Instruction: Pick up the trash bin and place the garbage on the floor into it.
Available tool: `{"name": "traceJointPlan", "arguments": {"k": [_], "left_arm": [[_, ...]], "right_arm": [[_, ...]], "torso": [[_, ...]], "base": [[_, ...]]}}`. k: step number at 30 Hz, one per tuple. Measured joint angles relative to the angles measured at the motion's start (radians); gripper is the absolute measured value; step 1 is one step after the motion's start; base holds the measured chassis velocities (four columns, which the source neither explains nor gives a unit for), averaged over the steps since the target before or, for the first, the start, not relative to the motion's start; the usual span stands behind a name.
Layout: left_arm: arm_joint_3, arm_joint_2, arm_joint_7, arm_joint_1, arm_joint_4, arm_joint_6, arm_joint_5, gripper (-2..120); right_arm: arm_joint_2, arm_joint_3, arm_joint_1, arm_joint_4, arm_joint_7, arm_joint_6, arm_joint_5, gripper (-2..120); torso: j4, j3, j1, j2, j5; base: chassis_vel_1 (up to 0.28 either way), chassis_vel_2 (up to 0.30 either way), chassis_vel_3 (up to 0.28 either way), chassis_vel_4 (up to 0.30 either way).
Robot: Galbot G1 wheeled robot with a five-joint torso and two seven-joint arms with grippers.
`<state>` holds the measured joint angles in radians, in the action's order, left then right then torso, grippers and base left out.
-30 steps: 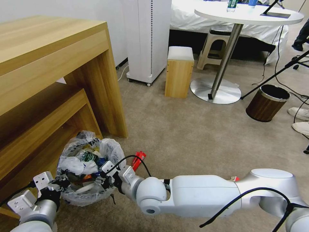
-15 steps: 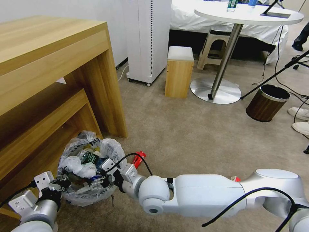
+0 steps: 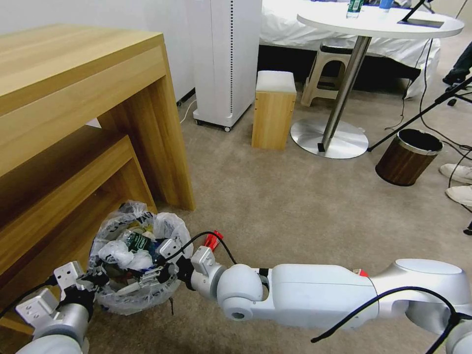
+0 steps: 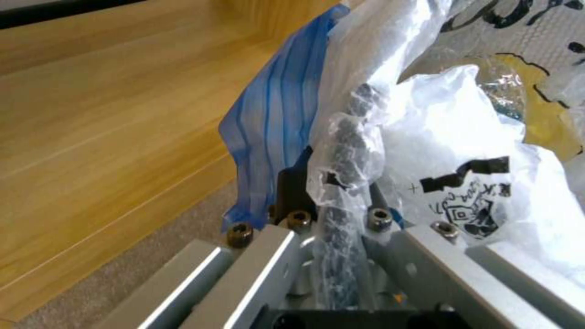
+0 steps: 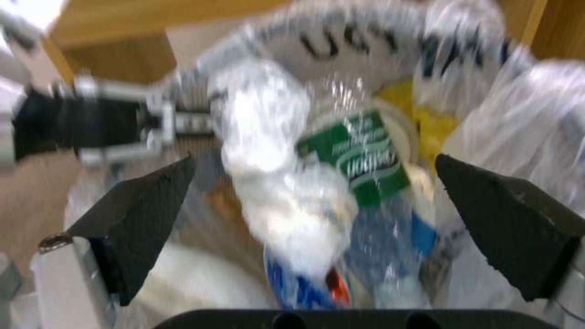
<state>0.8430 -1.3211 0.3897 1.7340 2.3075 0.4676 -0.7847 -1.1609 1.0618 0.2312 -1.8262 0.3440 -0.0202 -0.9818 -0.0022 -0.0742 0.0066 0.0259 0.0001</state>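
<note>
The trash bin (image 3: 105,300), lined with a crinkly white bag with black lettering, sits low on the beige floor (image 3: 295,206) beside the wooden desk. My left gripper (image 3: 92,281) is shut on its near rim (image 4: 341,183), bag film pinched between the fingers. My right gripper (image 3: 150,276) hangs open just over the bin's mouth, its black fingertips (image 5: 140,214) spread wide with nothing between them. Inside lie a green-label bottle (image 5: 359,155) and crumpled white plastic (image 5: 268,137). A long red packet (image 3: 211,241) lies on the floor right of the bin, partly behind my right wrist.
The wooden desk (image 3: 73,98) stands close on the left of the bin. Farther off are a white tall unit (image 3: 226,59), a wooden stool (image 3: 273,108), a round table's metal base (image 3: 329,140), a brown wood-grain bin (image 3: 407,158) and white shoes (image 3: 457,172).
My right arm has shifted slightly to the right and its wrist now covers more of the red packet. The bin and left gripper have barely moved.
</note>
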Motion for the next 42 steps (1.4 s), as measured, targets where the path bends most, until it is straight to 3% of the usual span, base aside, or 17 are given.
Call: {"name": "traceJointPlan", "arguments": {"k": [3,5,15,33,42], "left_arm": [[0.000,0.002,0.000,-0.002,-0.004,0.000,-0.001,0],[0.001,0.012,0.000,-0.008,-0.006,0.002,-0.007,0],[0.004,0.024,0.001,-0.012,-0.010,0.004,-0.014,0],[0.009,0.030,0.003,-0.008,-0.008,0.004,-0.016,0],[0.012,0.034,0.003,0.002,0.000,0.004,-0.016,0]], "right_arm": [[0.000,-0.028,0.012,0.001,-0.009,0.019,-0.004,100],[0.009,-0.148,0.059,-0.020,-0.018,0.034,-0.022,100],[0.086,-0.332,0.133,-0.063,-0.021,0.047,-0.024,100],[0.160,-0.652,0.244,-0.071,-0.037,0.054,0.019,100],[0.207,-0.885,0.413,-0.099,-0.037,0.043,0.024,100]], "torso": [[0.0000,0.000,0.000,0.000,0.0000],[0.0000,0.000,0.000,0.000,0.0000],[-0.0001,0.000,0.000,0.000,-0.0001],[0.0000,0.000,0.000,0.000,0.0001],[0.0001,0.000,0.000,0.000,0.0001]], "base": [[0.000,0.000,0.000,0.000],[0.000,0.000,0.000,0.000],[0.000,0.000,0.000,0.000],[0.000,0.000,0.000,0.000],[0.000,0.000,0.000,0.000]]}}
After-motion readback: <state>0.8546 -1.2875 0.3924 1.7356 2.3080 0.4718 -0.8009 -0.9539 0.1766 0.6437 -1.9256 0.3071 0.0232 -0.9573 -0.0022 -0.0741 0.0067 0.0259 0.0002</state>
